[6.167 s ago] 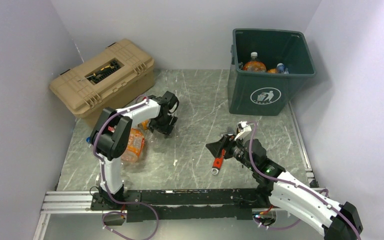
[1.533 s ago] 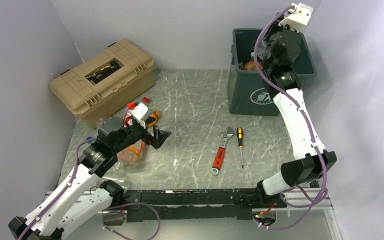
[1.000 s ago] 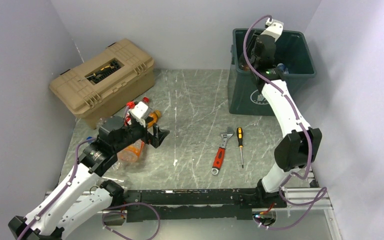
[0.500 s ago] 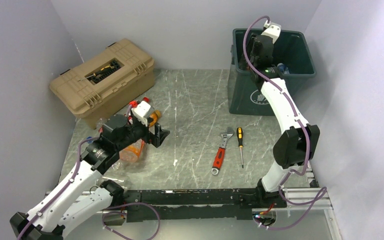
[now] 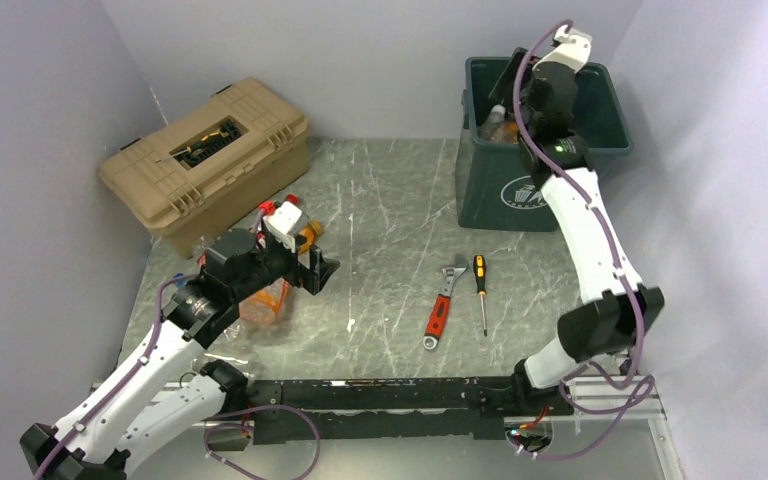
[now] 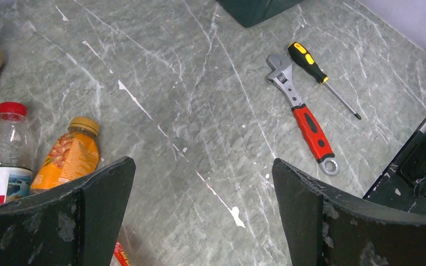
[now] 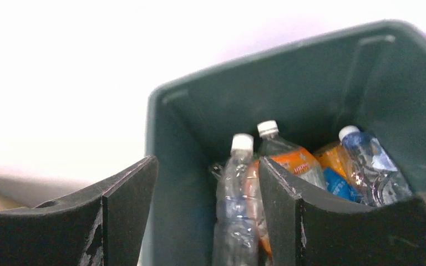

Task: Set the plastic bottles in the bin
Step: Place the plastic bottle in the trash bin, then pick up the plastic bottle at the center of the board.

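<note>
Seen from overhead, the right gripper (image 5: 512, 90) hangs above the left side of a dark green bin (image 5: 490, 195) at the back right of the table. Its wrist camera looks down inside, which the overhead view barely allows. Several bottles stand and lean together in the bin. A clear bottle with a white cap (image 7: 234, 188) is nearest, an orange-labelled bottle (image 7: 288, 160) is beside it, and a blue-labelled bottle (image 7: 369, 163) is further right. The right gripper's fingers are partly spread. The white-capped bottle shows in the gap beyond them and touches neither, so nothing is gripped.

The left gripper (image 6: 202, 166) is spread wide and empty, high over the left side of the table. Only its wrist camera shows clearly what lies near the finger at the left of that view. There, a clear bottle with a red cap (image 6: 3, 155) and an orange bottle with a yellow cap (image 6: 69, 158) sit side by side on the table. Overhead, a crushed orange bottle (image 5: 270, 298) lies partly hidden under the left arm (image 5: 155, 350).

In the middle of the table, a red-handled wrench (image 6: 313, 133) and a black-and-yellow screwdriver (image 6: 309, 57) lie close together but apart. A tan toolbox (image 5: 205, 160) sits at the back left. The table (image 6: 199, 83) is grey-green stone pattern with white scratches. Plain pale walls (image 5: 360, 60) close it in on three sides.
</note>
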You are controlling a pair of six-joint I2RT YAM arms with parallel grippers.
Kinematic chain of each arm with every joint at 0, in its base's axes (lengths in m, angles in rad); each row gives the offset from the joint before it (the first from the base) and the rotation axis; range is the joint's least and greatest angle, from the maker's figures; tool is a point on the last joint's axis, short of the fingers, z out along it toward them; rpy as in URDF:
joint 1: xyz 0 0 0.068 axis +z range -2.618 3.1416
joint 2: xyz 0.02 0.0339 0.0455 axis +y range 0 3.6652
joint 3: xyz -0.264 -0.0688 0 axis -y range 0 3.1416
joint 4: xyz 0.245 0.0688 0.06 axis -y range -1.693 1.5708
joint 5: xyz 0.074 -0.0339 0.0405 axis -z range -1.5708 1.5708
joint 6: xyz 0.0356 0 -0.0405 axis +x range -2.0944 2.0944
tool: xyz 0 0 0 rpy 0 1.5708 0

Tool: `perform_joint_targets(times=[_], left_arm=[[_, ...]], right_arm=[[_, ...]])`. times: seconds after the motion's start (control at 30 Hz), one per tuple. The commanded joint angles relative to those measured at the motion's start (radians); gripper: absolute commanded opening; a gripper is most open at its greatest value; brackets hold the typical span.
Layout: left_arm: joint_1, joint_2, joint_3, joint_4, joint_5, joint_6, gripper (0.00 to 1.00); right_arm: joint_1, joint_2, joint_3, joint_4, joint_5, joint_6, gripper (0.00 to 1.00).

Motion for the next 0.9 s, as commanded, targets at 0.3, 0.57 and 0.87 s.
perform_joint_targets(times=[0.3,0.57,0.87], left_arm=[[-0.004,-0.003,0.057,-0.021,-0.125,-0.019,0.99],[-0.005,0.073,0.108,-0.135,-0.336,-0.071,1.00],[0.000,0.346,0.215,-0.320,-0.429,-0.092,0.97]], right_arm=[[0.320,-0.496,-0.304,0.259,-0.326,0.037,0.67],[0.688,-0.662,-0.762,0.284,-0.233,0.035,0.65],[0.733,-0.814,-1.156,0.336,-0.191,0.156,0.65]])
